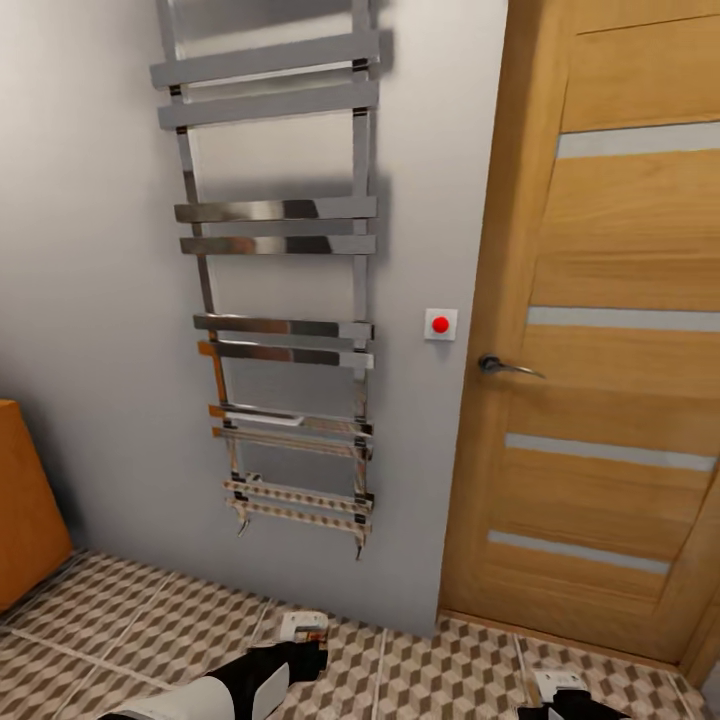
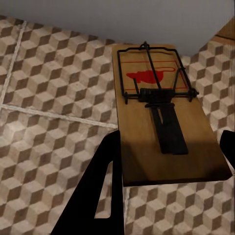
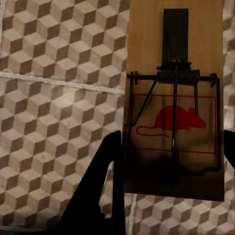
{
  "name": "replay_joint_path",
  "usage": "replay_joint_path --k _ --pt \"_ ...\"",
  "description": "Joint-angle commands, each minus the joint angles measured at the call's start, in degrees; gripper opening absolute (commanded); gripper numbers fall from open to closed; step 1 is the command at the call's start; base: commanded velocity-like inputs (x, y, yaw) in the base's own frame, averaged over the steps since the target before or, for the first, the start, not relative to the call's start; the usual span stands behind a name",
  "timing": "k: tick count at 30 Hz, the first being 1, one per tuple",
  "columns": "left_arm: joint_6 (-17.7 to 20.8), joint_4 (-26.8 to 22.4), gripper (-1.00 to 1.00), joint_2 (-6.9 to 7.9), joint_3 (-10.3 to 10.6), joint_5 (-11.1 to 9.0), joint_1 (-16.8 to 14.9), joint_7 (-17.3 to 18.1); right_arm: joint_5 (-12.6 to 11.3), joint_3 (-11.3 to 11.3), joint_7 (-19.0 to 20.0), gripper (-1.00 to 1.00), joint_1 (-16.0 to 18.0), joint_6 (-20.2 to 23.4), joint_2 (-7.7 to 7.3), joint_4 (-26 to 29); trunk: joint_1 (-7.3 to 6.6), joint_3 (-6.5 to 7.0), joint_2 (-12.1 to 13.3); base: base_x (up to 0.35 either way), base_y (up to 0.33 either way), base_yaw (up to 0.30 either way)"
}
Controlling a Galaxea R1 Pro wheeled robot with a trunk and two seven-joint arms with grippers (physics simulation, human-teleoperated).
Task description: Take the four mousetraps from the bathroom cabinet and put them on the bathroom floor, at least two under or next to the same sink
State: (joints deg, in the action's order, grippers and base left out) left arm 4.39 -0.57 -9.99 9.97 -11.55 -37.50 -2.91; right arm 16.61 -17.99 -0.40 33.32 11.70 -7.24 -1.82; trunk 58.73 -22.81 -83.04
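While we're facing the grey wall with the chrome towel radiator (image 1: 285,330) and the wooden door (image 1: 610,340) to its right, each arm is carrying a mousetrap. In the left wrist view, the left gripper (image 2: 166,152) is clamped on a mousetrap (image 2: 164,117), dark fingers (image 2: 105,181) pressing both long edges, board running lengthwise away from the wrist over the cube-pattern bathroom floor (image 2: 44,147). The right gripper (image 3: 169,161) is doing the same with a second mousetrap (image 3: 174,98), red mouse print at the gripper end. In the head view, both grippers are poking in at the near edge, left one (image 1: 300,635) slightly farther out than the right.

So the traps are hanging above the tiles, and lowering looks unobstructed. The vanity isn't visible from here though, so we're guessing we need to turn and find it first. An orange-brown cabinet corner (image 1: 25,500) is sitting at far left.
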Motion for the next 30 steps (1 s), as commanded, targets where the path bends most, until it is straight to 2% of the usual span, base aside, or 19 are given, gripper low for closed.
replay_joint_path --k 1,3,10,13,30 --pt "0.3 -0.1 -1.00 -0.01 0.5 -0.2 0.0 -0.3 0.5 -0.5 0.0 -1.00 0.1 0.1 -0.03 -0.1 0.00 -0.06 0.0 0.000 0.000 -0.300" --pt "0.3 0.0 -1.00 -0.01 0.5 0.2 0.0 -0.3 0.3 -0.5 0.0 -1.00 0.1 0.1 -0.04 -0.1 0.00 -0.06 0.0 0.000 0.000 -0.300" --pt "0.3 0.0 -1.00 -0.01 0.5 4.1 0.6 -0.3 -3.3 -0.5 0.0 -1.00 0.1 0.1 -0.44 0.0 0.00 -0.06 0.0 0.000 0.000 -0.300" --pt "0.4 0.0 -1.00 -0.01 0.5 5.0 0.8 -0.2 -3.9 -0.5 0.0 -1.00 0.1 0.1 -0.83 0.0 0.00 -0.06 0.0 0.000 0.000 -0.300" --pt "0.4 0.0 -1.00 -0.01 0.5 5.4 0.9 -0.2 -4.2 -0.5 0.0 -1.00 0.1 0.1 -1.20 0.0 0.00 -0.06 0.0 0.000 0.000 -0.300"
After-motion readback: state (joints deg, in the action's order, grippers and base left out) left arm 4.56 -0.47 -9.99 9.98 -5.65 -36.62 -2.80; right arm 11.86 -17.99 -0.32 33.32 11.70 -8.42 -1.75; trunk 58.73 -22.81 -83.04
